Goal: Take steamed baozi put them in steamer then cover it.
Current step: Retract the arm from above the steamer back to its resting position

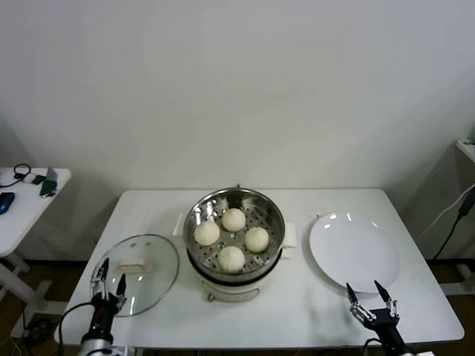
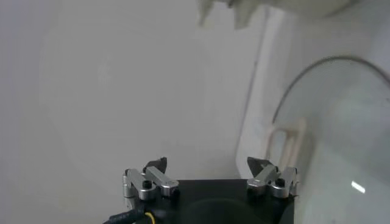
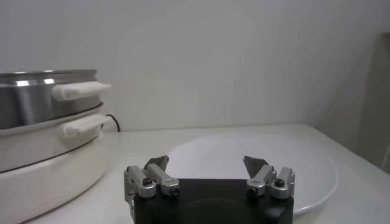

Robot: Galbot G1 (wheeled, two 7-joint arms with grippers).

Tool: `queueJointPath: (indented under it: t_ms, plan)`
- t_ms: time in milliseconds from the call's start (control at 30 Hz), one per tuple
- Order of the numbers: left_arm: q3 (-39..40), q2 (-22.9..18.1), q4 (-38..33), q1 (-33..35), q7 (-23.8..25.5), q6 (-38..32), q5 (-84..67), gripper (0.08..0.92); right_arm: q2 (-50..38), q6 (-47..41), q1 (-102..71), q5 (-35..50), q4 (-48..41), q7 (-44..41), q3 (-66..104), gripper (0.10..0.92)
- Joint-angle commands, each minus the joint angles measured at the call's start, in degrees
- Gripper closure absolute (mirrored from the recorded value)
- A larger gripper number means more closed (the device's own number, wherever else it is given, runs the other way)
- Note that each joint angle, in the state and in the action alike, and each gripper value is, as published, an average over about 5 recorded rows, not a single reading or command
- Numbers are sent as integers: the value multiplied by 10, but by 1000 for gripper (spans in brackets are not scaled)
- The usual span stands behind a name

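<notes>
The left gripper [image 1: 110, 282] is moving well above the table's [image 1: 312, 297] near edge, fingers wide apart and holding nothing, right over the near rim of the cover [image 1: 137, 271] lying flat. The right gripper [image 1: 369, 293] is moving, wide apart and empty, by the near edge of the plate [image 1: 355, 251]. Four baozi [image 1: 231, 257] are sitting inside the steamer [image 1: 234, 230] between them, uncovered.

A white counter [image 1: 312, 311] carries a bare white plate [image 1: 355, 252] toward its right side; off to the left stands a smaller side table [image 1: 22, 204] with a few dark gadgets [image 1: 6, 202]
</notes>
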Motion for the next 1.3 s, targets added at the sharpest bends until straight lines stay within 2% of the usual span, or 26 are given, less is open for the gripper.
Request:
queueJointPath:
  t_ms: [33, 267, 700, 967, 1100, 1300]
  plan:
    - [6, -1, 76, -46, -23, 21, 131, 177, 32, 16, -31, -19, 20, 7, 1, 203]
    - [17, 4, 99, -80, -20, 25, 135, 177, 33, 23, -42, -25, 20, 4, -1, 203]
    - [28, 20, 185, -162, -22, 19, 137, 177, 42, 27, -59, -30, 32, 1, -1, 203]
    - [29, 20, 213, -185, -25, 7, 137, 191, 50, 34, -60, -30, 34, -3, 2, 203]
    - [29, 19, 214, -184, -27, 5, 137, 277, 54, 36, -58, -31, 31, -4, 1, 203]
    - [28, 13, 211, -175, -28, 5, 138, 450, 54, 38, -56, -32, 29, -4, 1, 203]
